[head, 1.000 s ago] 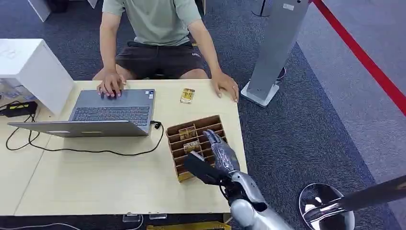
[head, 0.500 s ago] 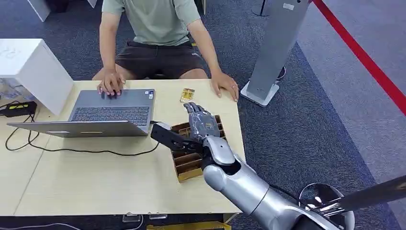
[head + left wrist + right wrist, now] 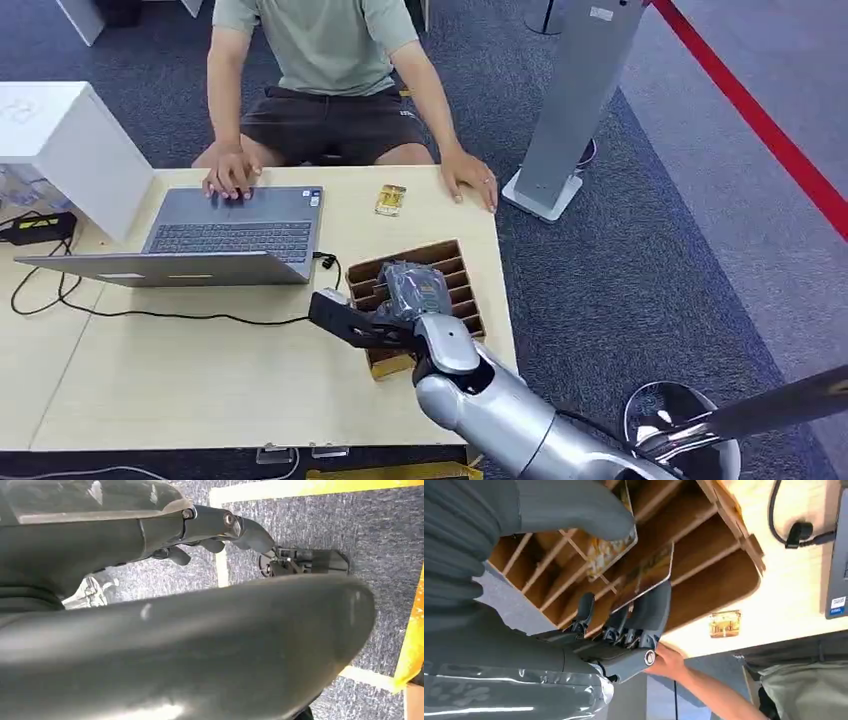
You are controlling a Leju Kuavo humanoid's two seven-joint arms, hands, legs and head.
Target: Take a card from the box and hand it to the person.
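While your right robot hand (image 3: pixel 408 288) reaches down into the brown wooden slotted box (image 3: pixel 455 285) near the right edge of the pale wooden counter (image 3: pixel 200 370), its fingers (image 3: pixel 644 612) sit behind a gold-printed card (image 3: pixel 644 575) that stands tilted in one of the slots. Its thick grey thumb (image 3: pixel 574 505) lies over a second printed card (image 3: pixel 611 552) in the neighbouring slot. You cannot tell from these views whether either card is actually pinched; the fingers and thumb stand apart with the cards and a divider between them.

Another small gold card (image 3: pixel 390 199) lies flat on the counter beyond the box, just beside the person's hand (image 3: pixel 470 178) resting at the counter's far edge. The person in a grey-green shirt (image 3: pixel 320 40) sits across from you, with the other hand (image 3: pixel 232 178) on the grey open laptop (image 3: pixel 235 235). A black cable (image 3: pixel 180 312) curls from the laptop across the counter.

Your left robot hand (image 3: pixel 220 527) hangs over blue-grey carpet (image 3: pixel 310 520), holding nothing, with its dark fingers open.
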